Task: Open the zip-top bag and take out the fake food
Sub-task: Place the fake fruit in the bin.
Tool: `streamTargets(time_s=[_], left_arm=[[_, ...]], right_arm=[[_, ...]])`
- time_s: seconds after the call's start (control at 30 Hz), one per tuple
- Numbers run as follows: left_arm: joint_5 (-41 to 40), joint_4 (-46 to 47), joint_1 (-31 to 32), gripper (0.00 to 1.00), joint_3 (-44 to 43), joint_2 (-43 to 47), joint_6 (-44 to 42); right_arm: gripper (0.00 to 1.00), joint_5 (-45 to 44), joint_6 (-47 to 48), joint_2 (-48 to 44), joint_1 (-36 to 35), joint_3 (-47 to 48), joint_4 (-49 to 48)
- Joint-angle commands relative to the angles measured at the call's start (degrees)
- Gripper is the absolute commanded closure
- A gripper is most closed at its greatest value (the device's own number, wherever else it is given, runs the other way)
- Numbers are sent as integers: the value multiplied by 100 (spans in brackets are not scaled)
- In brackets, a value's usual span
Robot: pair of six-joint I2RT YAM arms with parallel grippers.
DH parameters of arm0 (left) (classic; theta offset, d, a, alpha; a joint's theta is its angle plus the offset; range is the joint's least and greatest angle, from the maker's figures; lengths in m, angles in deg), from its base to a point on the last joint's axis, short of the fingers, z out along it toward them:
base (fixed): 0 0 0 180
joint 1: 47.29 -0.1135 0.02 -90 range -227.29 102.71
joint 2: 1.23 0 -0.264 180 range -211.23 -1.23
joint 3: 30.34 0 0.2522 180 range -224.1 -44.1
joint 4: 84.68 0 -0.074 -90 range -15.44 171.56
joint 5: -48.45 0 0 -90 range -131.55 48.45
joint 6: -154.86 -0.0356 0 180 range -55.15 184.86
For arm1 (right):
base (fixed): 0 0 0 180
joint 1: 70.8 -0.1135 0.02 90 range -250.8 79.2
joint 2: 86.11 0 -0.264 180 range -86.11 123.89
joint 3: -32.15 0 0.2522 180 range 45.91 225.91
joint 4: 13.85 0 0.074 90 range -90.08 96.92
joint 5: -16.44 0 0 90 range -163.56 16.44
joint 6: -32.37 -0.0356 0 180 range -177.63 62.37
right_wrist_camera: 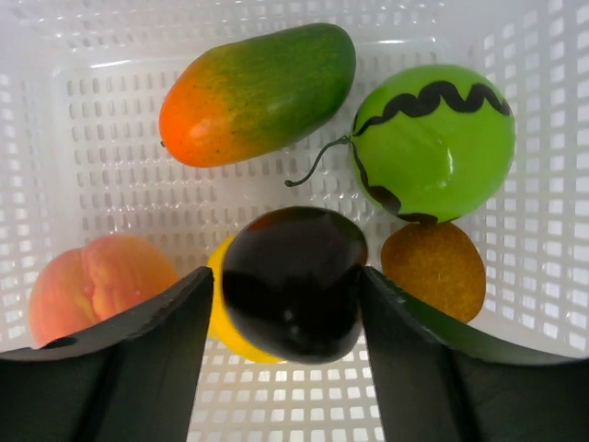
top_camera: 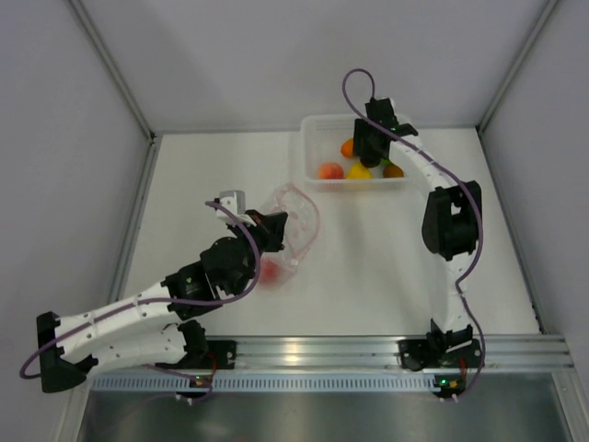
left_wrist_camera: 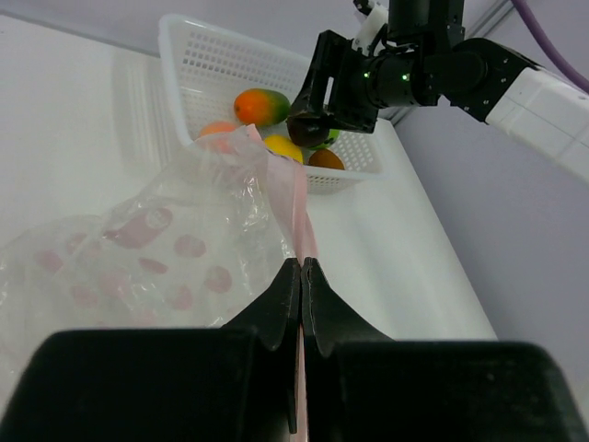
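Zip-top bag [left_wrist_camera: 184,244] in closed left tool [left_wrist_camera: 301,269]

From the right wrist, the yellow fruit [right_wrist_camera: 226,330] is mostly hidden behind the dark purple fruit [right_wrist_camera: 293,281]. Overhead, the pink-red fruit [top_camera: 271,271] is only a blur through the zip-top bag [top_camera: 302,221].

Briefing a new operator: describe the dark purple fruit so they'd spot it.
Find the white basket at the table's far edge. Over it, the right claw is opening around the dark purple fruit. It alone is near-black, unlike its orange, yellow, green neighbours.
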Motion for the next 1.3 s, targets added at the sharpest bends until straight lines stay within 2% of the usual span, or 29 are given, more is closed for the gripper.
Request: streamTargets(time_s=[0.0, 0.07, 0.1, 0.33, 0.5, 0.53, 0.6, 0.67, 0.8, 1.07, 1.1, 1.17, 1.27], left_arm=[[79, -68, -33, 100, -181, 15, -117], [149, -59, -41, 100, -163, -20, -82], [175, -59, -41, 100, -155, -38, -47], [412, 90, -68, 100, 64, -170, 252], [632, 537, -112, 100, 425, -407, 655], [641, 617, -155, 100, 478, -468, 752], [607, 626, -173, 100, 583, -504, 954], [571, 618, -191, 100, 645, -495, 999], [466, 609, -200, 100, 619, -434, 736], [650, 618, -200, 100, 531, -381, 771], [668, 609, -200, 100, 505, -416, 753], [720, 617, -200, 100, 487, -460, 788], [738, 618, -200, 100, 540, -381, 972]], right_arm=[[26, -258, -128, -113, 89, 361, 128], [6, -162, -67, -175, 89, 308, 163], [1, -135, -14, -289, 89, 308, 181], [1, 145, 39, -1193, 97, 46, 409], [1, 1453, -250, -2553, 97, -1043, -64], [6, 1612, -338, -2792, 71, -1541, -161], [12, 1973, -548, -3441, -43, -2001, -425], [22, 2167, -620, -3769, -183, -2521, -435], [36, 2098, -768, -4523, -1033, -3162, -460], [50, 1281, -1358, -5387, -2520, -4209, -979], [50, 1219, -1480, -5422, -2826, -4262, -979], [54, 694, -1586, -5440, -3074, -4367, -1049], [59, 472, -1859, -5362, -3426, -4570, -1330]])
